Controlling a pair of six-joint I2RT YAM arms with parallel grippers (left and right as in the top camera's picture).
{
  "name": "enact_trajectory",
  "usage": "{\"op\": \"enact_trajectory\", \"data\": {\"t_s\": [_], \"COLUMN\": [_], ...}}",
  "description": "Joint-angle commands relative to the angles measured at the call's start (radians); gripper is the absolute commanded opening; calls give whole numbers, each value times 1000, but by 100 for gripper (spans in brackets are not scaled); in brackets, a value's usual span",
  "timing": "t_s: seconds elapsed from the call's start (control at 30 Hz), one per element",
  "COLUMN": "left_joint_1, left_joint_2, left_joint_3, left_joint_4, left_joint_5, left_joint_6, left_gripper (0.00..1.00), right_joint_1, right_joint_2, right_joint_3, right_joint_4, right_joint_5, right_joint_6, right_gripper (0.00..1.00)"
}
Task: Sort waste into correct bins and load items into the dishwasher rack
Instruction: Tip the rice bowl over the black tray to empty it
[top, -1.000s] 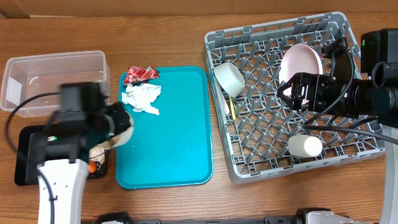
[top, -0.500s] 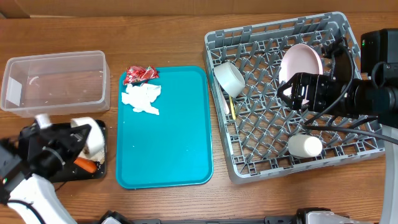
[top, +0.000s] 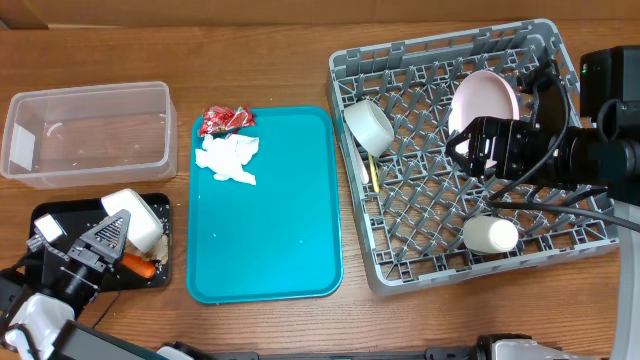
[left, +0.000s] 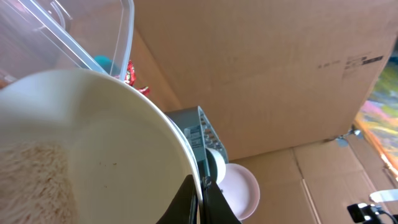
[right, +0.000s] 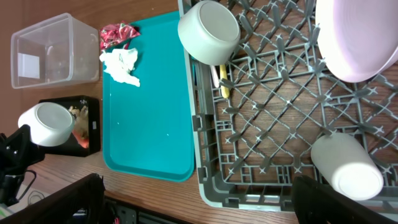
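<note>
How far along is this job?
Done: bowl, plate, cup and cutlery sit in the rack; carrot lies in the black tray. In hand: left gripper clamps the second bowl, scraps inside, over that tray. Left: napkin, wrapper, then racking this bowl.

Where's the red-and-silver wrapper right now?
In the overhead view, the wrapper lies at the teal tray's top-left corner, just above the crumpled napkin and right of the clear tub.

— Where is there room?
— Most of the tray (top: 270, 230); napkin (top: 228, 158) and wrapper (top: 226, 120) crowd its far left corner.
— And the rack (top: 430, 215)?
— Middle open, between bowl (top: 369, 126), plate (top: 484, 100) and cup (top: 490, 235); right gripper (top: 478, 148) hovers beside the plate.
</note>
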Motion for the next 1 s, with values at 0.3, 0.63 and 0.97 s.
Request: {"op": "enact_trajectory", "data": {"t_s": [0.3,0.63,0.97], "left_joint_1": [10,36,37], "left_joint_2": [7,8,7], "left_joint_3": [-4,-4,-4], "left_joint_4": [-116,-54,-22], "left_joint_5": [64,66,71], "left_joint_6": [143,169,56], "left_gripper": [4,4,4], "right_joint_1": [5,5,5], "right_joint_2": [-8,-8,-8], "right_joint_3": [3,3,3], "right_joint_4": [2,2,2], "right_joint_5": [-1,-1,-1], "right_joint_6": [-2,-2,-2], "right_gripper": [100,100,100]}}
